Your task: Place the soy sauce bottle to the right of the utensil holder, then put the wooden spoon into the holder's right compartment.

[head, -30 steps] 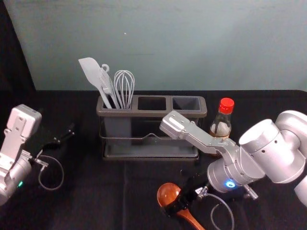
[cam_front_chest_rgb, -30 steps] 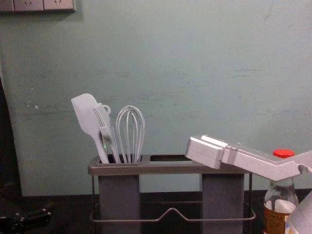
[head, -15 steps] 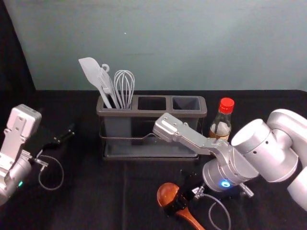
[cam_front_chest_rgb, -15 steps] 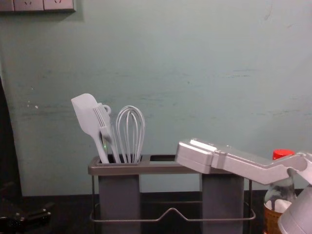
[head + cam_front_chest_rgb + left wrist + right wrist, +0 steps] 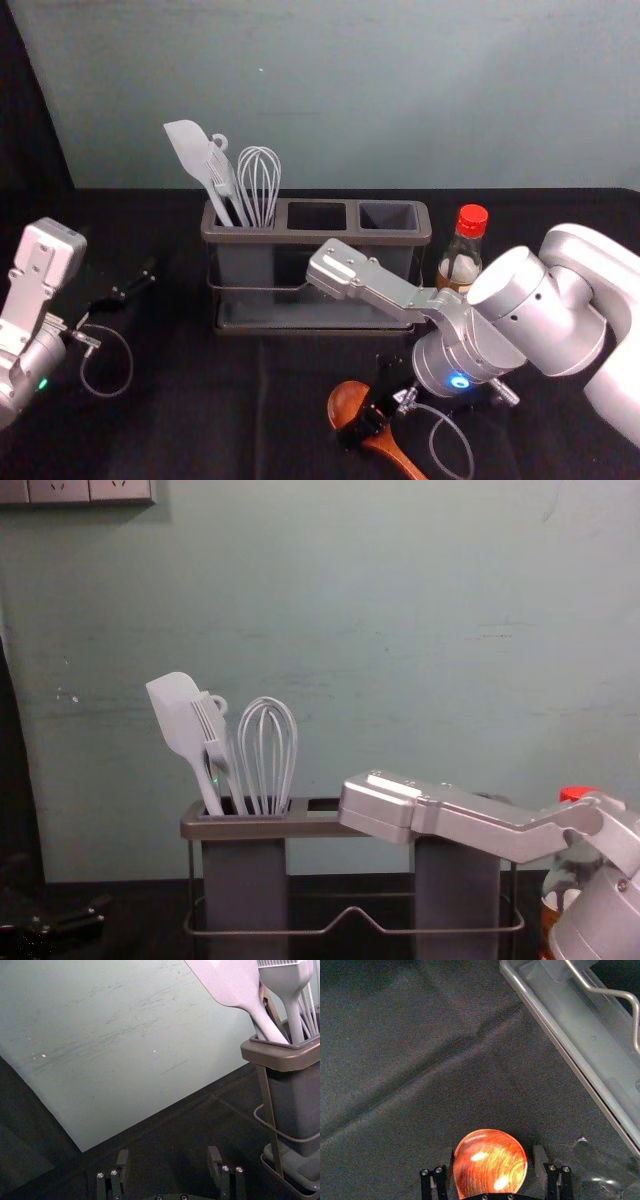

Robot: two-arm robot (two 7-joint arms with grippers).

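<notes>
Red-capped, the soy sauce bottle [image 5: 472, 232] is standing right of the utensil holder [image 5: 315, 238], so you're likely starting the spoon step. At the head view's lower centre, your right gripper [image 5: 493, 1152] is straddling the wooden spoon [image 5: 490, 1165], fingers spread; it's needing a centred squeeze before lifting. Your left gripper [image 5: 168, 1156] is idling open, far left.

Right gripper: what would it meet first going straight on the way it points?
Likely the wooden spoon, whose bowl shows between the right gripper's open fingers; depth there is hard to judge.
</notes>
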